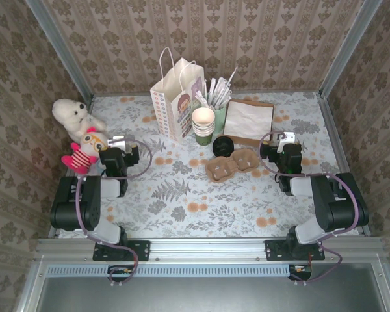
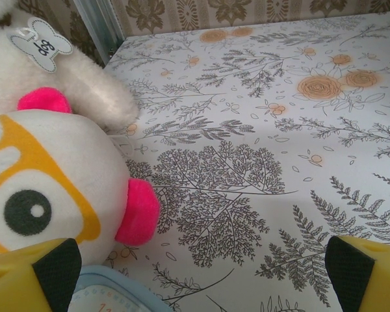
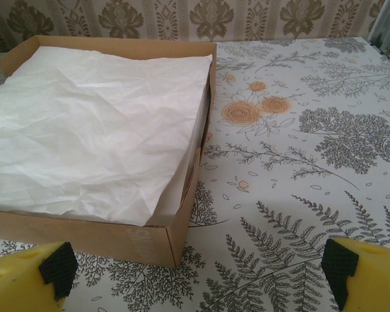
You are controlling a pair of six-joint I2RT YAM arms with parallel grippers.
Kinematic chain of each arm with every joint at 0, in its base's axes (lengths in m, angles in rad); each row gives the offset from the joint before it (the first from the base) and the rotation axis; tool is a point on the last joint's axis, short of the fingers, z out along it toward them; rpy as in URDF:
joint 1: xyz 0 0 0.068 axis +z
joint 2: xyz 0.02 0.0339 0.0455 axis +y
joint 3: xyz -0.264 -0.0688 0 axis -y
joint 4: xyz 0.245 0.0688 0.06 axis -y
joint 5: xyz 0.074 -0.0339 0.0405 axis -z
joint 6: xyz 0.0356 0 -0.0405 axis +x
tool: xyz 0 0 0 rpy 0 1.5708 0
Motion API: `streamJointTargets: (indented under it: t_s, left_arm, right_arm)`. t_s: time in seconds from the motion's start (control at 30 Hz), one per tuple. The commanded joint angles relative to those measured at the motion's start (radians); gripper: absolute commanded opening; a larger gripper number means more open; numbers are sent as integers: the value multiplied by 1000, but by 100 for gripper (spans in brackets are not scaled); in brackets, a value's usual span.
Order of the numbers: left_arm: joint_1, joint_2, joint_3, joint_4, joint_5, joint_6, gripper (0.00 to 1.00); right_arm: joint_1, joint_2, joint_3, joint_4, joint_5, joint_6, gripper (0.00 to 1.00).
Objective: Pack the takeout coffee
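A low round black thing, like a stack of lids, stands mid-table just behind a brown cardboard cup carrier (image 1: 232,164). The white paper bag (image 1: 177,97) stands upright at the back, left of the black thing. My left gripper (image 1: 119,142) moves at the left side, far from the black thing, open over bare tablecloth (image 2: 205,279). My right gripper (image 1: 284,138) is to the right of the black thing, open too, with nothing between its yellow fingers (image 3: 198,276).
A stack of cream cups (image 1: 203,121) and a green holder of white straws (image 1: 218,110) stand beside the bag. A brown box of white paper (image 1: 249,121) (image 3: 97,130) lies just ahead-left of my right gripper. Plush toys (image 1: 81,140) (image 2: 45,195) crowd my left gripper.
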Motion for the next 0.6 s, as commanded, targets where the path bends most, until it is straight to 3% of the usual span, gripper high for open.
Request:
streamJointTargets:
  t_s: [0.0, 0.13, 0.3, 0.5, 0.57]
  left_arm:
    - [-6, -109, 23, -98, -20, -4, 100]
    - [-23, -248, 38, -215, -57, -13, 100]
    - [-33, -393, 130, -494, -111, -203, 100]
    - [-47, -461, 282, -825, -43, -468, 100]
    - [-62, -457, 331, -931, -1, -566, 100]
  right_arm:
    - [2, -76, 60, -139, 18, -3, 100]
    - [3, -173, 117, -313, 22, 8, 100]
    - [9, -272, 150, -450, 8, 79, 100]
    - [15, -417, 241, -772, -35, 353, 100]
    - [18, -452, 267, -831, -131, 467, 100]
